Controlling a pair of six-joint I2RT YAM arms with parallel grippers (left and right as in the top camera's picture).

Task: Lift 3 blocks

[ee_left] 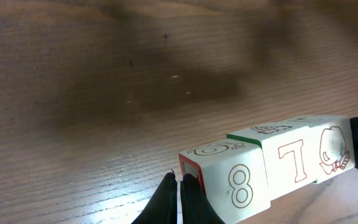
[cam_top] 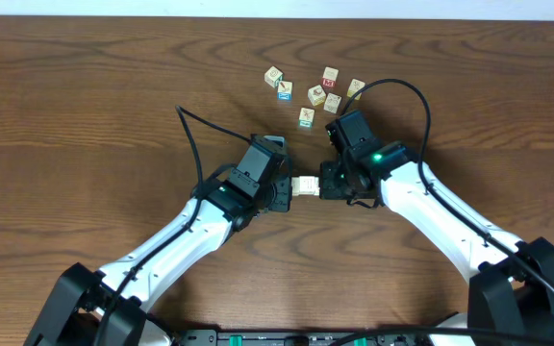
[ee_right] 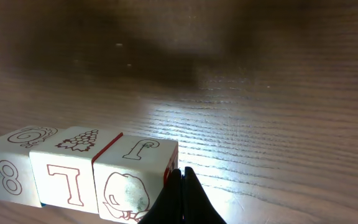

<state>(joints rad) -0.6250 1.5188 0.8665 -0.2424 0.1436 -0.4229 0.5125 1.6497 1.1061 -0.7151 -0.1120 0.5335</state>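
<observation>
We see the three blocks (cam_top: pixel 306 185) lined up face to face in one short row near the middle of the table (cam_top: pixel 85 86), pinched end to end between the two arms. The left pincer (cam_top: pixel 290 188) is fully closed, its fingers pressed together with nothing between them. Its tip bears on the row's 9 o'clock end. The right pincer (cam_top: pixel 322 185) is closed just the same, also with nothing inside it, and pushes on the 3 o'clock end.

In the left wrist view the closed tips touch the red-edged end face of the block marked 8 (ee_left: pixel 238 185). Next comes the block marked 7 (ee_left: pixel 291 160), then the third block (ee_left: pixel 334 149) with a round outlined drawing (a fruit, perhaps). The row is clear of the table, not resting on it.

Toward 12 o'clock of the row lie the loose cubes (cam_top: pixel 316 94), well apart from both pincers, some showing blue or red faces.
</observation>
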